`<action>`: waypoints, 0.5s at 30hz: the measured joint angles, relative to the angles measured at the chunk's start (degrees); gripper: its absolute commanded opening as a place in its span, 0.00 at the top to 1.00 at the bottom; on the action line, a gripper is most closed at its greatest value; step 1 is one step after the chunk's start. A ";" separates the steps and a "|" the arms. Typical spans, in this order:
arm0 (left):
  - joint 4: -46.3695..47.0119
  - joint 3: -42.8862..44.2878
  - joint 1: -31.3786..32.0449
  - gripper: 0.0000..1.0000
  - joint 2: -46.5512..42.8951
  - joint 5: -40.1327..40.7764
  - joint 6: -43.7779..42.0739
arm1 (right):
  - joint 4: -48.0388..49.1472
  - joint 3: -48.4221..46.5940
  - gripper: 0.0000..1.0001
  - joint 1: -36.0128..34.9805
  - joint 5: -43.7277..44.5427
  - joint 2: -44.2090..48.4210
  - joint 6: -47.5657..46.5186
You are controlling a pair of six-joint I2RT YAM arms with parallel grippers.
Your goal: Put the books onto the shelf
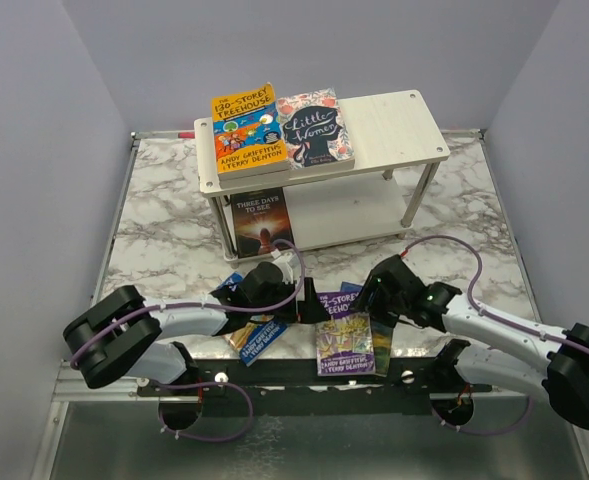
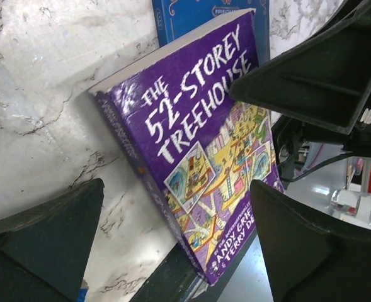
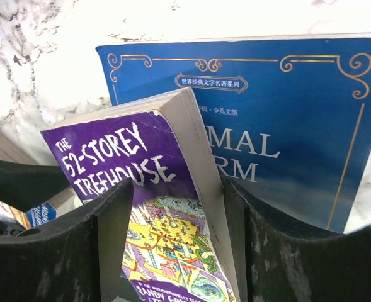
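The shelf (image 1: 394, 120) stands at the back, with an orange Treehouse book (image 1: 246, 130) and Little Women (image 1: 315, 128) flat on its top board and a dark book (image 1: 261, 222) leaning on the lower tier. A purple Treehouse book (image 1: 345, 343) (image 2: 198, 132) (image 3: 128, 157) lies at the table's near edge, tilted up over blue Animal Farm (image 3: 286, 132). My right gripper (image 1: 379, 300) (image 3: 176, 251) stands open astride the purple book; the right finger (image 3: 267, 251) rests against the page edge and the left one faces the cover. My left gripper (image 1: 264, 283) (image 2: 179, 251) hangs wide open beside that book, holding nothing.
Another book lies partly under my left arm near the front edge. The purple book's lower end overhangs the black front rail (image 1: 304, 375). Grey walls close in both sides and the back. The right half of the shelf's top board is bare.
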State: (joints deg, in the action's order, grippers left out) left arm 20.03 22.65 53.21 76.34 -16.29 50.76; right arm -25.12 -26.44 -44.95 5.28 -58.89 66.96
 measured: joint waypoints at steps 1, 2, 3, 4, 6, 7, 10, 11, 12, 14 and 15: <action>0.96 -0.22 0.02 0.01 0.35 0.02 0.50 | 0.57 0.26 0.39 -0.02 -0.15 0.20 -0.04; 1.70 -0.37 0.07 0.02 0.66 0.02 0.96 | 1.14 0.52 0.39 -0.02 -0.31 0.33 -0.09; 2.27 -0.42 0.07 0.03 0.96 0.02 1.40 | 1.75 0.79 0.40 -0.02 -0.50 0.42 -0.15; 2.99 -0.46 0.09 0.04 1.38 0.02 1.90 | 2.25 1.05 0.41 -0.02 -0.68 0.52 -0.17; 4.68 -0.42 0.26 0.06 2.71 0.02 2.91 | 3.56 1.79 0.42 -0.02 -1.16 0.90 -0.17; 5.70 -0.31 0.48 0.07 3.58 0.04 3.32 | 3.96 2.03 0.42 -0.02 -1.33 1.07 -0.17; 8.39 0.15 1.36 0.10 6.32 0.02 4.85 | 4.59 2.95 0.43 -0.04 -1.73 2.12 -0.35; 9.29 0.15 1.60 0.12 6.91 0.04 5.38 | 4.57 3.26 0.43 -0.07 -1.75 2.64 -0.42; 10.49 0.15 1.90 0.13 7.78 0.04 6.12 | 4.57 3.58 0.43 -0.04 -1.73 3.19 -0.48; 12.46 0.22 2.32 0.17 9.14 0.07 7.30 | 4.52 4.20 0.44 -0.04 -1.70 4.26 -0.63; 13.60 0.24 2.56 0.19 9.99 0.04 8.04 | 4.52 4.55 0.44 -0.04 -1.70 4.83 -0.63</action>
State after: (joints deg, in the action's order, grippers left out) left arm 33.63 22.90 55.77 86.32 -16.25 58.81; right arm -20.60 -21.89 -44.99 3.57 -54.06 66.32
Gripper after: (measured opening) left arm 0.863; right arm 0.571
